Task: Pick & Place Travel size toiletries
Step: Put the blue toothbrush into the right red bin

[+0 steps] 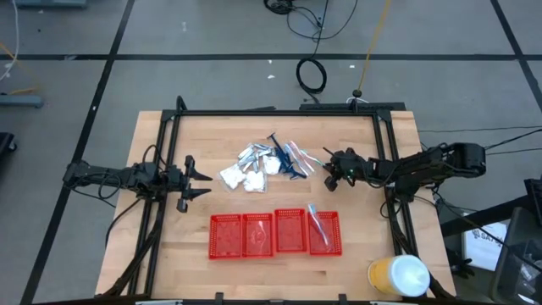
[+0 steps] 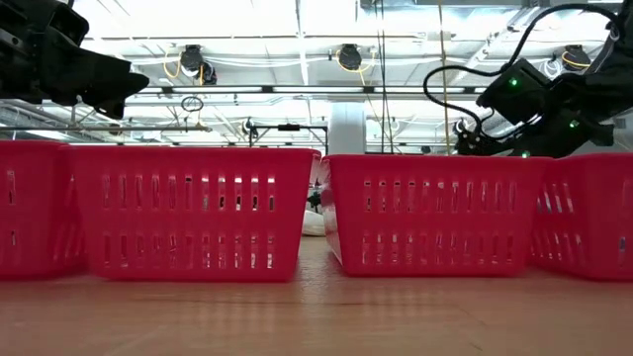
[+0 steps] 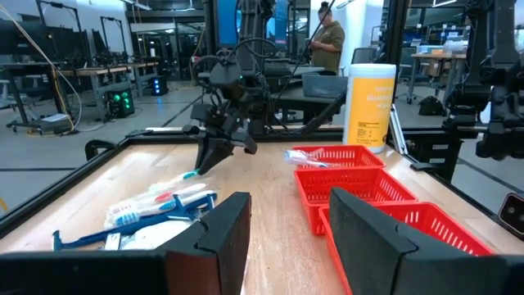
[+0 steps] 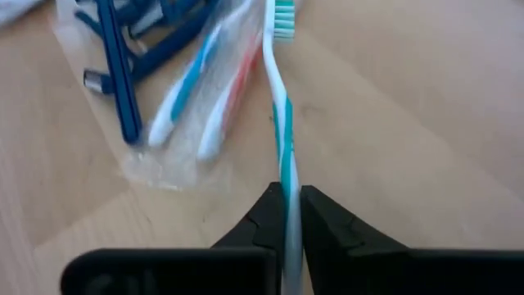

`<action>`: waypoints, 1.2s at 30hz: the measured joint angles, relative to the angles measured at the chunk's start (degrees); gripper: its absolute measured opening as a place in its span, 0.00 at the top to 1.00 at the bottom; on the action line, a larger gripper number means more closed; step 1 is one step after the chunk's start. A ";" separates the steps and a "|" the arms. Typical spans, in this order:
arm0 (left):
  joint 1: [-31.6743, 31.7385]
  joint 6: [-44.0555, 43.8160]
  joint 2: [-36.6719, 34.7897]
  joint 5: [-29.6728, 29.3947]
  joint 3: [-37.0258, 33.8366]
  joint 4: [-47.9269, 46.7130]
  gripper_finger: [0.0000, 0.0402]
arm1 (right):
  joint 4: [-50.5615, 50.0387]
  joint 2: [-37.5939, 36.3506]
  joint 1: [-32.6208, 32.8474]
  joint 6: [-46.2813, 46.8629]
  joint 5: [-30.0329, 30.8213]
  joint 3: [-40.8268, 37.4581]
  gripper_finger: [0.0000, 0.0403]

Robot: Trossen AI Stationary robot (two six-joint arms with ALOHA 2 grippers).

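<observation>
Toothbrush first: your right gripper (image 4: 291, 215) has its jaws clenched on the handle of a white and teal toothbrush (image 4: 282, 123), whose bristle end points toward the pile; the gripper sits over the table (image 1: 152, 254) near its right edge, just right of the heap. You can see the rest of the toiletries gathered in the middle of the table toward the far edge: white soft packets (image 1: 241, 178), silvery foil sachets (image 1: 251, 154), dark blue thin-handled sticks (image 1: 282, 155) and pale clear-wrapped toothbrushes (image 1: 298, 154), all touching or overlapping one another. Your left gripper (image 1: 199, 182) waits near the left edge, well apart from the pile, with its fingers (image 3: 219, 229) spread and nothing between them. Four red mesh baskets (image 1: 275, 234) stand side by side in a row toward the near edge; the rightmost one already holds a pale wrapped toothbrush (image 1: 317, 224), and what the other three hold you cannot tell. A yellow bottle with a white cap (image 1: 398, 275) stands at the near right corner. Beyond the table, a person (image 3: 329, 39) stands in the room.
</observation>
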 joint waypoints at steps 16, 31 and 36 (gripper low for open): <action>0.02 0.00 -0.02 0.00 0.00 0.00 0.59 | 2.00 -16.72 7.85 -0.97 0.99 0.14 0.96; 0.02 -0.01 -0.02 -0.01 0.00 0.00 0.59 | -32.83 -17.51 45.69 20.07 32.35 20.99 0.96; 0.01 -0.01 0.00 -0.01 0.00 -0.01 0.59 | -32.35 -10.37 55.53 36.59 42.92 21.01 0.96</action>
